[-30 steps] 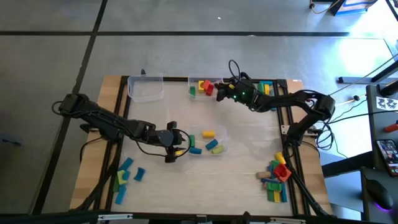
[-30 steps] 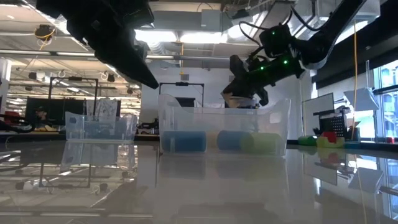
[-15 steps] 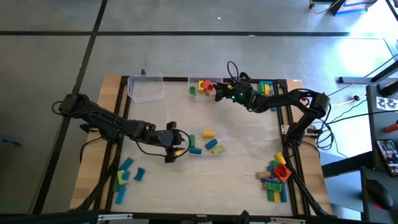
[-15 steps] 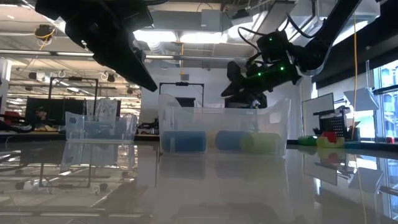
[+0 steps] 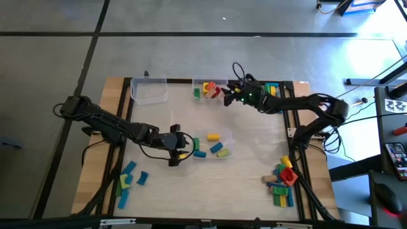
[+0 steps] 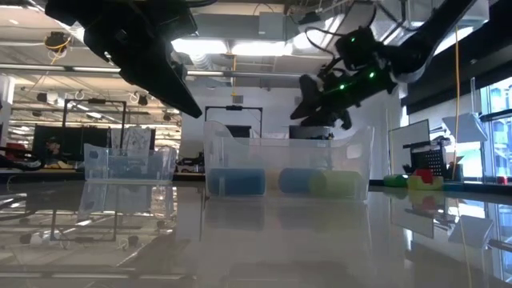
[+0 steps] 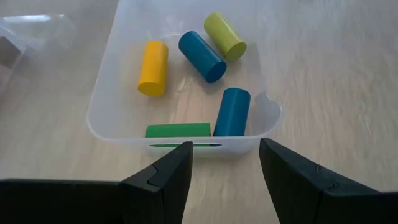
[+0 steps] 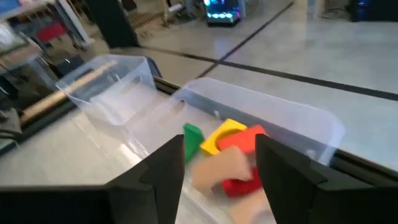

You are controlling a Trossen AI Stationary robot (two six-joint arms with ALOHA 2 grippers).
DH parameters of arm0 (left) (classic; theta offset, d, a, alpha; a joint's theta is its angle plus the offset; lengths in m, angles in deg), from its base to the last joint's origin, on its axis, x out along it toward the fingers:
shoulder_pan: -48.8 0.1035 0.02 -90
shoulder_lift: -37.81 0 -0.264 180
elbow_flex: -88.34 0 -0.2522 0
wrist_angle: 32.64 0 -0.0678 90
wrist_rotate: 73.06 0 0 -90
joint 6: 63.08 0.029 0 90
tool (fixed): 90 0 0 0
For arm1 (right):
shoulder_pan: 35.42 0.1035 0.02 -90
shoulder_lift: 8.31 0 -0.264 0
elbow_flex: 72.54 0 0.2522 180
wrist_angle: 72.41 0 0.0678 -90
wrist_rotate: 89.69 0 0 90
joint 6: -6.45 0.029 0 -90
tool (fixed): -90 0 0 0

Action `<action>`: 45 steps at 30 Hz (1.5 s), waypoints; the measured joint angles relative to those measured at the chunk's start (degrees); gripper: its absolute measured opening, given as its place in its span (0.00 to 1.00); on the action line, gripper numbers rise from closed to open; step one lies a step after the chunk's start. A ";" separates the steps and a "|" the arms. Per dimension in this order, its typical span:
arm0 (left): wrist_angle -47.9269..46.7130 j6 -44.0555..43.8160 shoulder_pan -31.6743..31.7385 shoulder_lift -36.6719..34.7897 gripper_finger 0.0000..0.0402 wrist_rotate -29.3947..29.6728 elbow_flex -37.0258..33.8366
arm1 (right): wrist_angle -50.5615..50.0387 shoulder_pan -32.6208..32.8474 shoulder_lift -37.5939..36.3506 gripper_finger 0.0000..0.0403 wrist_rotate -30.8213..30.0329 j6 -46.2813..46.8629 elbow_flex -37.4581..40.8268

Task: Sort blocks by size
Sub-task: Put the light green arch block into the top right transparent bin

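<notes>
A pale wooden table (image 5: 248, 162) is shown, on which three clear tubs (image 5: 148, 90) and loose blocks (image 5: 283, 181) are laid.

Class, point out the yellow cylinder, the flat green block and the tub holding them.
yellow cylinder (image 7: 153, 67), left wrist view, middle of its side
flat green block (image 7: 178, 130), left wrist view, top face
tub (image 7: 99, 102), left wrist view, clear side wall

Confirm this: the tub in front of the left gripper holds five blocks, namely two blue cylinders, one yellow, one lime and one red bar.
Not quite. The bar is green, not red, as the left wrist view shows. The rest holds: the clear tub in front of the left gripper contains five blocks, two blue cylinders, one yellow cylinder and one lime cylinder.
</notes>
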 joint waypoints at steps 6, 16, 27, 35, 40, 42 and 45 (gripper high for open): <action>-0.08 0.00 0.00 0.00 0.45 0.00 0.00 | -17.01 0.01 -10.64 0.48 -5.27 -1.62 0.00; -0.10 0.36 0.00 0.00 0.45 0.01 -0.02 | -45.69 0.00 -24.50 0.48 -12.70 2.21 -0.01; -0.06 0.37 0.00 0.00 0.45 0.01 -0.02 | -64.46 0.00 -25.42 0.48 -12.87 13.77 0.00; -0.02 0.39 0.00 0.00 0.45 0.00 -0.02 | -68.84 0.01 -19.74 0.48 -13.20 20.30 0.00; -0.02 0.39 0.00 0.00 0.45 0.02 -0.02 | -68.91 -0.01 -14.64 0.48 -14.97 22.32 0.00; -0.02 0.39 0.00 0.00 0.45 0.00 -0.02 | -68.99 -0.01 -12.71 0.48 -15.78 22.55 0.00; -0.02 0.39 0.00 0.00 0.45 0.00 -0.02 | -69.85 -0.05 -10.27 0.48 -17.94 23.47 0.00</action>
